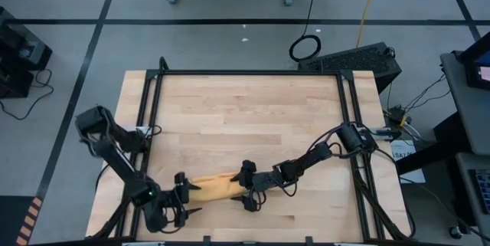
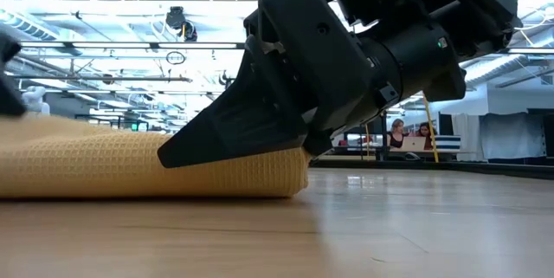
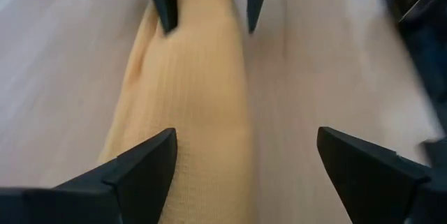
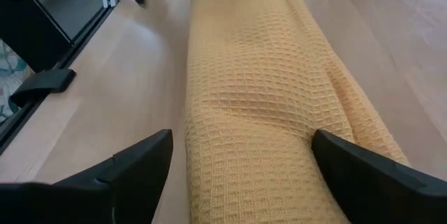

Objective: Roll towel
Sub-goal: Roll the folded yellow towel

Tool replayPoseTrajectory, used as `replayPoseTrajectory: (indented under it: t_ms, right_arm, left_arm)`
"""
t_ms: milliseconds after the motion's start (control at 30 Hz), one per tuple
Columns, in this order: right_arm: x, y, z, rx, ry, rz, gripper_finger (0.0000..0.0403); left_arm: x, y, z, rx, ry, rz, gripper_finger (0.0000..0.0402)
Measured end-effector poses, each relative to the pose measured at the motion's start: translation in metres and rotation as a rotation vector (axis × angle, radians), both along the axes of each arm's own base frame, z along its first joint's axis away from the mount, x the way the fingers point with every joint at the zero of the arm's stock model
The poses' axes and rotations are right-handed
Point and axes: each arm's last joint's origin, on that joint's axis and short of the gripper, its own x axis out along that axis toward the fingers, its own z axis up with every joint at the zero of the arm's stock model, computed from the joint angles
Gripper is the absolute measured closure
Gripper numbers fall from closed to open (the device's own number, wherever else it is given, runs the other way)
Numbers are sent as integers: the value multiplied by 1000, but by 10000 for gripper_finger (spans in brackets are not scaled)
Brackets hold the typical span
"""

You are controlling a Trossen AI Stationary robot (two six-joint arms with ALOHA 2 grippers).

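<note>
- Towel (image 1: 217, 187) — rolled into a log, lying on the table (image 1: 253, 116) near its front edge, left of centre.
- Left gripper (image 1: 186, 198) at the roll's left end, fingers spread, gripping nothing.
- Right gripper (image 1: 246, 187) at the right end — fingers wide, straddling the roll, no hold.

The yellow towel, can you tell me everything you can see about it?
The towel is a soft mustard-yellow cloth with a waffle weave, already rolled into a long, low roll. It lies flat on the wooden table near the front edge. The open left pincer sits at one end, the open right pincer at the other, fingers either side of the roll.
</note>
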Motion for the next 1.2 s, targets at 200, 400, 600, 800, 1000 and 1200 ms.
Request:
replayPoseTrajectory:
  t_ms: [200,400,600,800,1000,1200]
  right_arm:
    - [0,-1,0,5,2,-4,64]
    - [0,-2,-2,29,23,-25,64]
    - [0,-3,-2,33,24,-35,64]
    - [0,-3,-2,37,25,-37,64]
    - [0,-3,-2,36,25,-37,64]
    - [0,-3,-2,35,25,-37,64]
  left_arm:
    - [3,-7,-25,92,53,4,54]
    - [6,-10,-24,155,52,-21,54]
    - [6,-19,-10,205,-16,-35,54]
    - [-13,-12,-19,221,34,44,48]
    - [-30,-12,-17,265,-109,117,5]
    - [-29,-12,-22,239,-85,134,10]
